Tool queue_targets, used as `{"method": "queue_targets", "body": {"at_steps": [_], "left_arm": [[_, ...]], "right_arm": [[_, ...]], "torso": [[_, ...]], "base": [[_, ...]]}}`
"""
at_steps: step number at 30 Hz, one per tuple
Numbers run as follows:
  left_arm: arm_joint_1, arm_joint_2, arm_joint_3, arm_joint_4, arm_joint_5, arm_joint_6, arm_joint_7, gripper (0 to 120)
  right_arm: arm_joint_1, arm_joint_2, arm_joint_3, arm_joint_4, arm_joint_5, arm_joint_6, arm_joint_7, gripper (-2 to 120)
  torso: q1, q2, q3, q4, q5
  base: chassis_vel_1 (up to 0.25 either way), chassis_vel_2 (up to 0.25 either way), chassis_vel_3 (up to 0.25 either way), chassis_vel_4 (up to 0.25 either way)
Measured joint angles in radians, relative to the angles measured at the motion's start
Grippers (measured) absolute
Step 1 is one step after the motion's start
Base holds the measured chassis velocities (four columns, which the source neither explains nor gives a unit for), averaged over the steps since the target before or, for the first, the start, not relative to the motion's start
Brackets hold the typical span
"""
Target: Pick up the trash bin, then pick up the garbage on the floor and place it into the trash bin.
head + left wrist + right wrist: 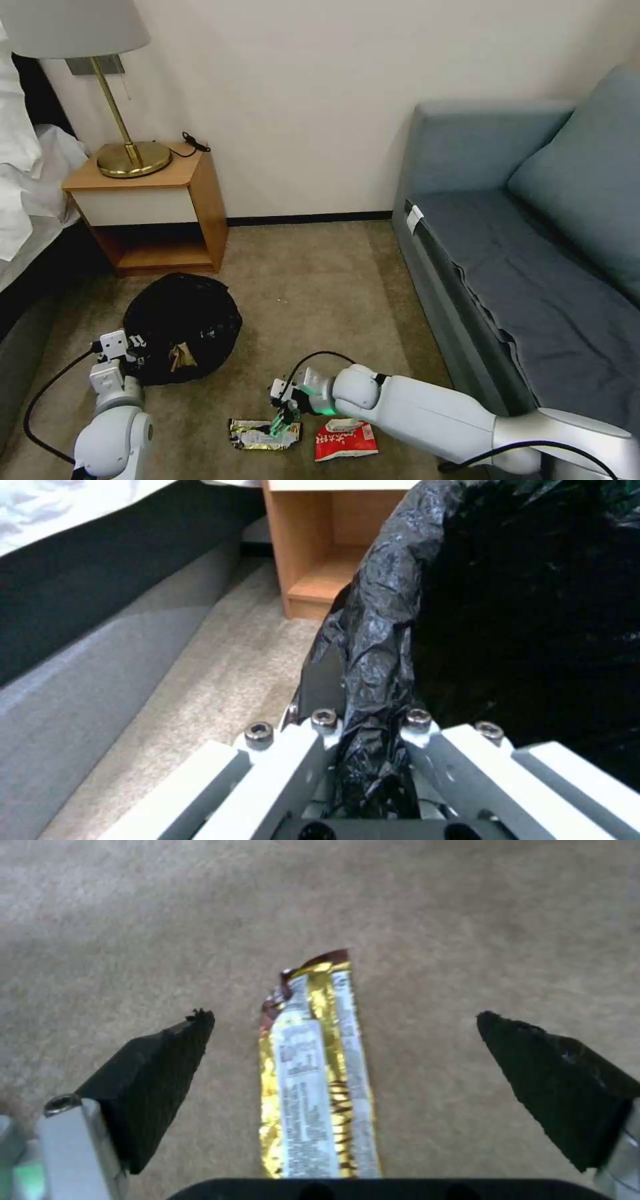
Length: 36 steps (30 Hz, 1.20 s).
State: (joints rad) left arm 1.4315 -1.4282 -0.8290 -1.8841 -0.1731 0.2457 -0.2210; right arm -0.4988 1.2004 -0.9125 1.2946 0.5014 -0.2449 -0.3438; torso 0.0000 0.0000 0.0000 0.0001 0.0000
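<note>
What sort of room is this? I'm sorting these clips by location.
Probably a hotel room or bedroom: a wooden nightstand with a brass lamp stands beside a bed with white bedding, a grey-blue sofa lines the wall, and the floor is carpeted.

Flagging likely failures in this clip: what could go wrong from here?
The open right gripper straddles the flat gold-and-silver foil wrapper lying on beige carpet; its fingertips may slide over it or snag pile. The left gripper pinches only the glossy black bag at the bin's rim, which could slip or tear.

Printed text on the red packet and the foil wrapper.
</note>
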Motion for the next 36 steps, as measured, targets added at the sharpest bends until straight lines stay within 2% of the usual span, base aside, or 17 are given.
{"method": "queue_targets", "body": {"at_steps": [4, 12, 36], "left_arm": [[0.009, -0.004, -0.015, -0.010, -0.004, -0.002, -0.003, 2], [0.010, -0.019, -0.010, -0.029, -0.004, -0.002, -0.004, 2], [0.004, -0.018, 0.003, -0.014, -0.002, -0.004, -0.001, 2]], "right_arm": [[-0.017, 0.025, -0.013, -0.014, -0.008, 0.002, 0.000, 100], [-0.025, 0.039, -0.021, -0.031, -0.015, 0.007, -0.009, 100], [-0.048, 0.082, -0.032, -0.193, -0.116, 0.061, -0.016, 100]], "torso": [[0.000, 0.000, 0.000, 0.0000, 0.0000], [0.000, 0.000, 0.000, -0.0001, 0.0000], [0.000, 0.000, 0.000, -0.0002, 0.0001]], "base": [[0.000, 0.000, 0.000, 0.000], [0.000, 0.000, 0.000, 0.000], [0.000, 0.000, 0.000, 0.000]]}}
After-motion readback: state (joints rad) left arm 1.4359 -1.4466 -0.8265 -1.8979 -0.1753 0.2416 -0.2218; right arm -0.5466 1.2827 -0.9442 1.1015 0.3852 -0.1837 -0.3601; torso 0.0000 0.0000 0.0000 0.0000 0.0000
